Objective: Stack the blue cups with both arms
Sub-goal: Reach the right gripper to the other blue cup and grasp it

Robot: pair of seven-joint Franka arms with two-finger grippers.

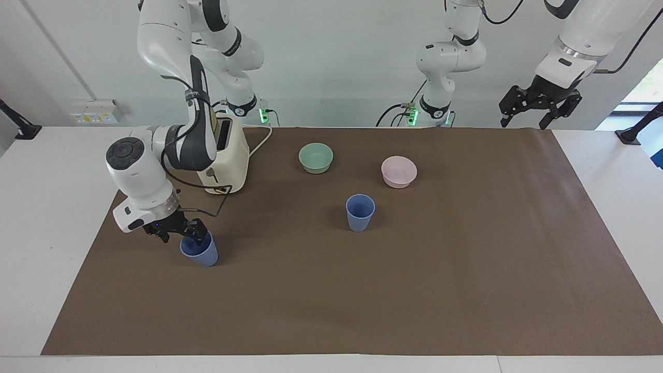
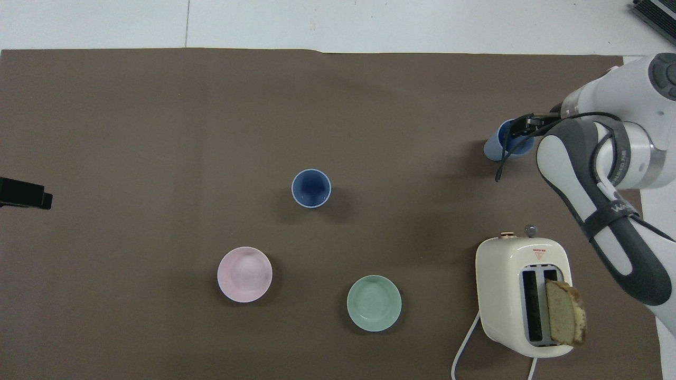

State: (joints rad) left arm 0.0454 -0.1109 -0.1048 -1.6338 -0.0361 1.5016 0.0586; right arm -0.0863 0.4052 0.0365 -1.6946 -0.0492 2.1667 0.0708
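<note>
We see a counter [image 1: 62, 171] covered by a brown mat [image 1: 414, 290], with two white robot arms at one long edge.

The right pincer [image 1: 178, 233] is low at the blue cup [image 1: 199, 253] that stands toward the right arm's end of the counter, farther from the robots than the toaster [image 1: 225, 160]. One finger [image 1: 198, 231] dips over the cup's rim into its mouth, while the other sits just outside the wall on the side toward the counter's edge. The fingers straddle the rim, but they have not yet closed on it. The cup stands upright on the mat.

The second blue cup [image 1: 360, 212] stands upright near the middle of the mat, well apart from the first, with nothing touching it. Nearer to the robots than this cup sit a mint-green bowl [image 1: 316, 157] and a pale pink bowl [image 1: 399, 171], side by side but apart.

The cream toaster has a slice of bread [image 2: 565, 319] standing up out of one slot.

The left arm is moving slowly inward, its left pincer [image 1: 538, 103] raised high over the edge of the mat at the left arm's end, fingers spread apart and holding nothing.
</note>
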